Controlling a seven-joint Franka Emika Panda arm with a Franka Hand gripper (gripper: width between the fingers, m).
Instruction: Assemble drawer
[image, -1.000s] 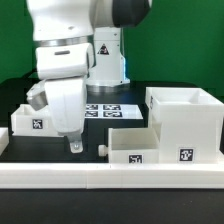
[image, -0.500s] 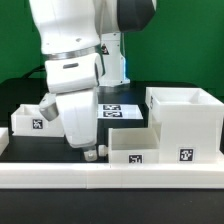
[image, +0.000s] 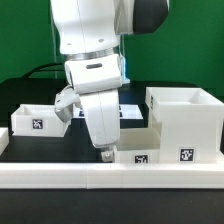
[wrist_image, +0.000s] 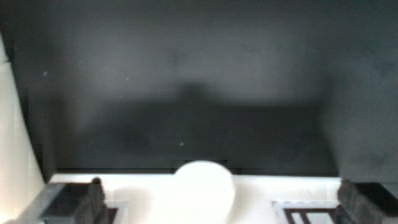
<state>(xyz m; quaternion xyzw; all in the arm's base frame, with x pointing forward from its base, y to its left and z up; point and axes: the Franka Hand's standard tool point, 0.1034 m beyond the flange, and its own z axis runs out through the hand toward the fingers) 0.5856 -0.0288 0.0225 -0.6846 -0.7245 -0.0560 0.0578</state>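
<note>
The drawer's tall white case stands at the exterior view's right with a tag on its front. One small open-top tray sits at the left. A second tray sits against the case. My gripper points down at this tray's left end and hides part of it. In the wrist view my gripper is open. Its dark fingers stand wide on either side of a rounded white knob on the tray's white edge. It holds nothing.
A long low white rail runs along the front of the black table. The marker board lies behind the arm, mostly hidden. A white stand is at the back.
My arm has moved toward the exterior view's right, from next to the left tray to over the left end of the middle tray. The gripper stays open.
</note>
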